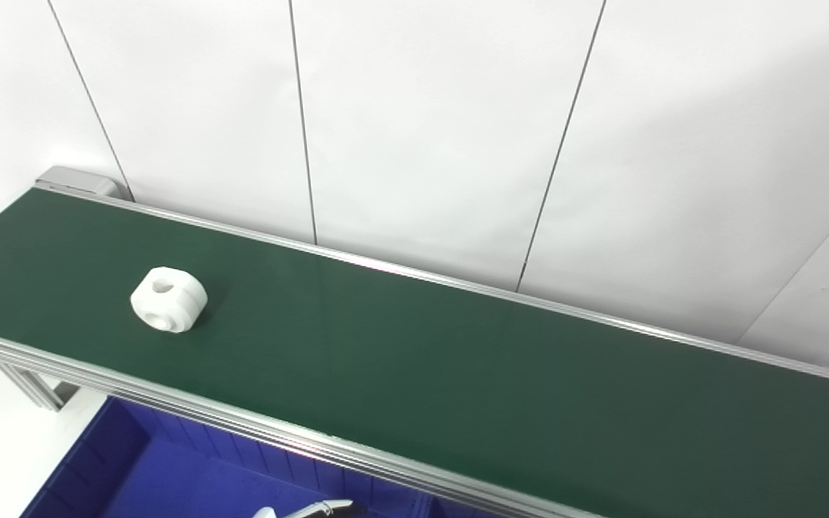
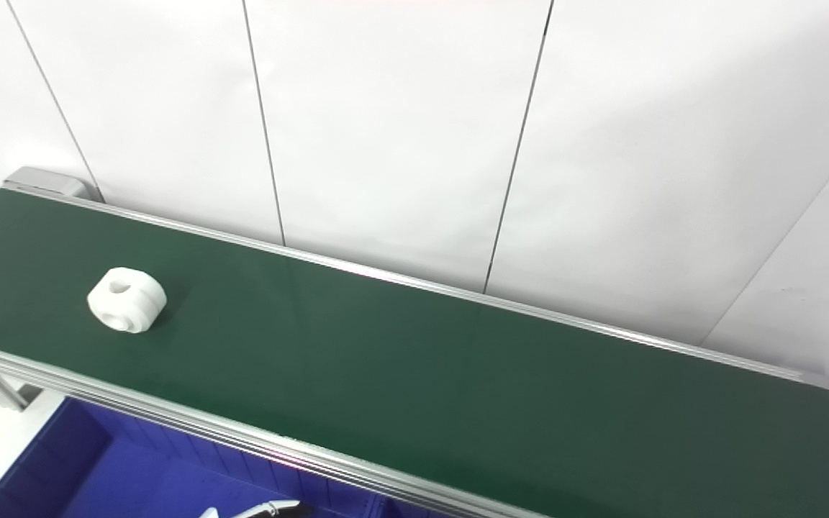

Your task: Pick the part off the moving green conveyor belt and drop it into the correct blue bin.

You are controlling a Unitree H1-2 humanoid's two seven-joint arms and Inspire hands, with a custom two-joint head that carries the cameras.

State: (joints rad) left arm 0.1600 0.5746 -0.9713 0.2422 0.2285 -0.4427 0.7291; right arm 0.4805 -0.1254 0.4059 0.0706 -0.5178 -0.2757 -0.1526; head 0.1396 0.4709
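White part on belt, left of frame; hands barely visible.

We find the white part (image 1: pixel 168 299) resting on the green conveyor belt (image 1: pixel 458 374) at the left of the frame, nearer the belt's front aluminium rail (image 1: pixel 242 421) than the back one. A blue bin (image 1: pixel 170 475) sits below the front rail at lower left. At the bottom edge we note a white and dark sliver (image 1: pixel 317 509), possibly part of a hand; we cannot tell which one, but the fingers of both hands are apart. White wall panels (image 1: pixel 422 129) stand behind the belt.
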